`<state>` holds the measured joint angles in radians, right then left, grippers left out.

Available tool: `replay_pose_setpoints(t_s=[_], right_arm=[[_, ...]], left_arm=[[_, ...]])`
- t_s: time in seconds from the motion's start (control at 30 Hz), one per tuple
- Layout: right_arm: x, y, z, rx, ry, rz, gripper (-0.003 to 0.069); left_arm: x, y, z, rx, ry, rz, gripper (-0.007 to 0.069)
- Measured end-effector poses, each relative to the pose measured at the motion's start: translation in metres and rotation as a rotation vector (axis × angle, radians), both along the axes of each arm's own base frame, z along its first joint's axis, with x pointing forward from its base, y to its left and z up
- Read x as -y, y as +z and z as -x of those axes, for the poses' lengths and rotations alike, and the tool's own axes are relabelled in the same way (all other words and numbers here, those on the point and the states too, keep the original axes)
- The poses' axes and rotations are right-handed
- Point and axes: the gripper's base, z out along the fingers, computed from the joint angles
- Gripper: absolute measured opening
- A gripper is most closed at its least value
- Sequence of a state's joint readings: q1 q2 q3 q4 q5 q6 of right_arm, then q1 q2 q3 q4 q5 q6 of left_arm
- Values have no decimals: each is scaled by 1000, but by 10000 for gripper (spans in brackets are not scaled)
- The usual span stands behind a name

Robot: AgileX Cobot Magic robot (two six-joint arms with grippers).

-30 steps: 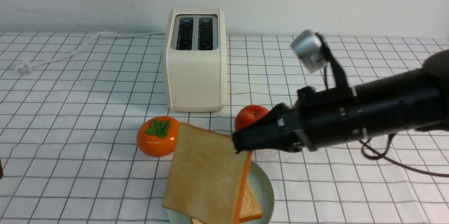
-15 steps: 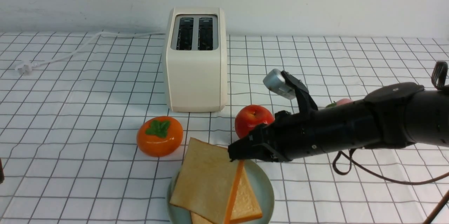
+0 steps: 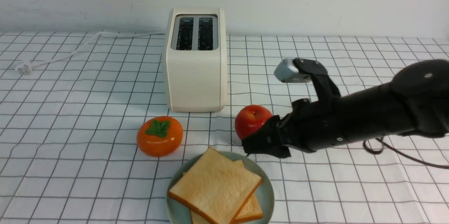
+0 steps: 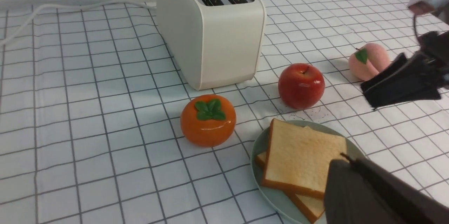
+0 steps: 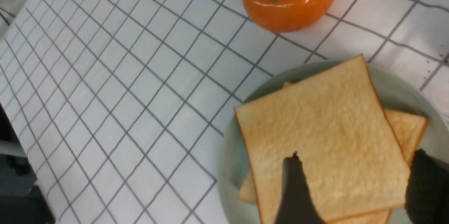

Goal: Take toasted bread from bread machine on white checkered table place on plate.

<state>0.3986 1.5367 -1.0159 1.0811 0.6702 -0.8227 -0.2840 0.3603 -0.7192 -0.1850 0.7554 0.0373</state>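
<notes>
Two slices of toasted bread lie stacked flat on the mint-green plate (image 3: 267,190), the upper slice (image 3: 215,185) skewed over the lower one (image 3: 252,210). The cream bread machine (image 3: 194,66) stands behind, both slots empty. My right gripper (image 3: 261,144) is open and empty, just above the plate's far right rim. In the right wrist view its fingers (image 5: 294,189) spread over the upper slice (image 5: 322,136) without touching it. My left gripper (image 4: 345,159) is shut and empty, high above the table.
An orange persimmon (image 3: 159,136) sits left of the plate and a red apple (image 3: 252,119) behind it, by my right gripper. A peach (image 4: 368,61) lies further right. The toaster's white cord and plug (image 3: 22,67) trail to the far left on the checkered cloth (image 3: 87,112).
My right gripper lowered the tilted slice onto the plate and let go. The slice now lies flat on the other one. The gripper has drawn back slightly up and right.
</notes>
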Motion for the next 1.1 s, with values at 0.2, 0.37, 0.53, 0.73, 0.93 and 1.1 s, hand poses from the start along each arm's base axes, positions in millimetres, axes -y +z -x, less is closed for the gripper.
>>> replay_pose_setpoints(t_s=[0.2, 0.37, 0.53, 0.73, 0.93, 1.1], right_arm=[[30, 49, 55, -32, 14, 149, 129], [67, 80, 107, 2, -36, 308, -16], [102, 98, 160, 68, -146, 384, -9], [125, 90, 204, 113, -263, 326, -8], [132, 62, 211, 314, -418, 111, -5], [130, 42, 200, 390, -472, 37, 0]], left_arm=[[-6, 0, 5, 18, 52, 12, -13], [-16, -14, 31, 91, 97, 110, -13], [-22, -44, 48, 171, 107, 191, -13], [-18, -66, 36, 145, 112, 193, -13], [-14, -87, 20, 67, 121, 168, -13], [-13, -94, 19, 33, 122, 155, -13]])
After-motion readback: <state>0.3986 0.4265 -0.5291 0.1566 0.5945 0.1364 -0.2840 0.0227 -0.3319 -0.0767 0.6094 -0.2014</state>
